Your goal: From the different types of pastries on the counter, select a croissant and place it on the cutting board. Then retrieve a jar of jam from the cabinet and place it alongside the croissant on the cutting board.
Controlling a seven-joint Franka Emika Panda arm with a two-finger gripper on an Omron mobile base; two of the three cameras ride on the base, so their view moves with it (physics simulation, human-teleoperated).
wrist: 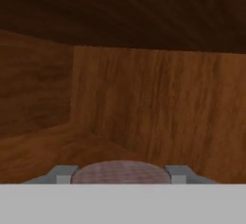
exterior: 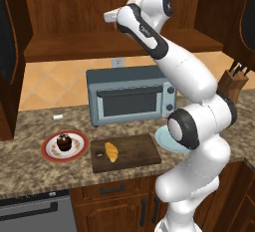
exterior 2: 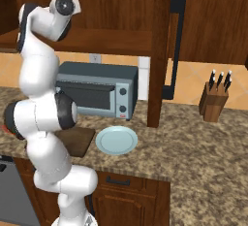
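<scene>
Writing: a small dark mark sits on the arm's (exterior: 149,32) upper link in the left base view, but it is too blurred to read; no brand or label can be read anywhere.
Arm pose: it rises from the base, bends at a dark elbow joint above the counter (exterior: 30,166), then reaches up and away into the cabinet (exterior: 74,7), above the shelf (exterior: 74,47).
Gripper: in the hand view the gripper (wrist: 120,174) has its two grey fingers (wrist: 61,175) pressed on both sides of the jar of jam (wrist: 120,171), of which the round greyish lid shows between them.
Jar of jam: inside the cabinet, near its back corner, in the grip.
Croissant (exterior: 112,151): it lies on the cutting board (exterior: 137,151), near the left end.
Chocolate cake (exterior: 63,142): on the red-rimmed plate (exterior: 50,149), left of the board.
Pale blue plate (exterior 2: 116,140): on the counter, right of the board, in front of the toaster oven (exterior: 129,94).
Knife block (exterior 2: 214,101): at the far right of the counter.
</scene>
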